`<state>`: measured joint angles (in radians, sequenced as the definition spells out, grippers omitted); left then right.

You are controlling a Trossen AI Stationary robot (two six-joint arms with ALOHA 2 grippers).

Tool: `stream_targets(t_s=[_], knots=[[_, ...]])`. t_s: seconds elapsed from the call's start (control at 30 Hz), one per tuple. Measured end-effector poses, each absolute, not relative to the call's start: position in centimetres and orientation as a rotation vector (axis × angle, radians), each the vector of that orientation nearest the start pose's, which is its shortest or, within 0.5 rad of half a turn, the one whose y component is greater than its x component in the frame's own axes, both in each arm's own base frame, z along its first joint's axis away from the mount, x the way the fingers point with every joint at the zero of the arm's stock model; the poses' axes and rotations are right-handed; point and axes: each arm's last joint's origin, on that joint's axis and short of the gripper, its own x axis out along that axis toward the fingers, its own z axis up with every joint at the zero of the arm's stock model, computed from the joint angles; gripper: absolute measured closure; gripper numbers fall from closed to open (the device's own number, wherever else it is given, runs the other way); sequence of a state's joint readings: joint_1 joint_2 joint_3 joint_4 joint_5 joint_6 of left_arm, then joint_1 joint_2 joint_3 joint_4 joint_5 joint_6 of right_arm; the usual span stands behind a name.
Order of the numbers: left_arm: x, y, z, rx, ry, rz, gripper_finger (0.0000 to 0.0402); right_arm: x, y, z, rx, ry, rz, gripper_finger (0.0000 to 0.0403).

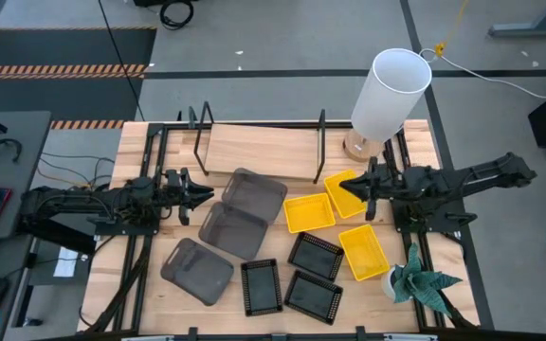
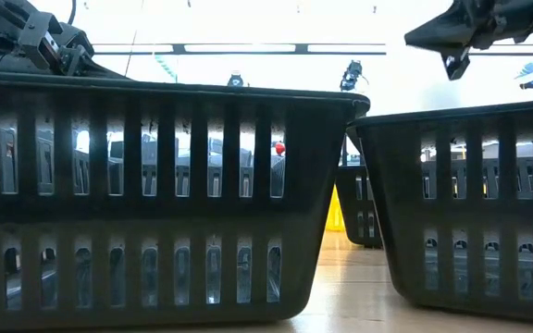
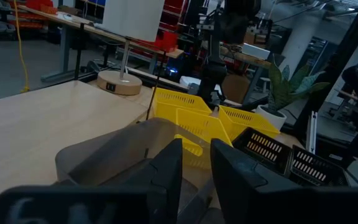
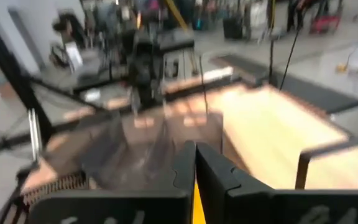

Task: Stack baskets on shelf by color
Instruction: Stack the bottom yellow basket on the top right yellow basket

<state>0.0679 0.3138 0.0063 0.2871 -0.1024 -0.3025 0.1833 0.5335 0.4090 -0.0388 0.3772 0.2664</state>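
The shelf [image 1: 259, 152] stands at the table's far side, its board bare. Three grey baskets [image 1: 233, 230] lie on the table in front of it toward the left. Three yellow baskets [image 1: 309, 212] lie toward the right, and three black baskets [image 1: 316, 254] near the front edge. My left gripper [image 1: 197, 194] hangs open and level, just left of the farthest grey basket [image 3: 104, 149], with nothing between its fingers. My right gripper [image 1: 346, 186] is shut and hangs above the farthest yellow basket [image 1: 354, 201]. In the low view my right gripper [image 2: 453, 48] is high up with nothing hanging from it.
A tall white cylinder [image 1: 391, 95] on a round wooden base stands at the shelf's right end. A potted plant [image 1: 420, 282] sits at the front right corner. Two black baskets [image 2: 155, 203] fill the low view. Bare tabletop lies at the far left.
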Motion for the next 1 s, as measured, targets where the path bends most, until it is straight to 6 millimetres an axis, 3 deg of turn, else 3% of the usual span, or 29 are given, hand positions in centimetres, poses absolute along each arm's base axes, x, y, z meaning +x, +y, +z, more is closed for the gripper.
stream_targets(t_s=[0.47,1.0], knots=[[11.7,1.1,16.6,-0.301,-0.006,0.172,0.0311,15.9,2.5,24.8,0.337,0.627,-0.129,0.0303],[11.7,1.1,16.6,-0.301,-0.006,0.172,0.0313,18.9,5.0,22.1,0.101,1.158,-0.062,0.0283]])
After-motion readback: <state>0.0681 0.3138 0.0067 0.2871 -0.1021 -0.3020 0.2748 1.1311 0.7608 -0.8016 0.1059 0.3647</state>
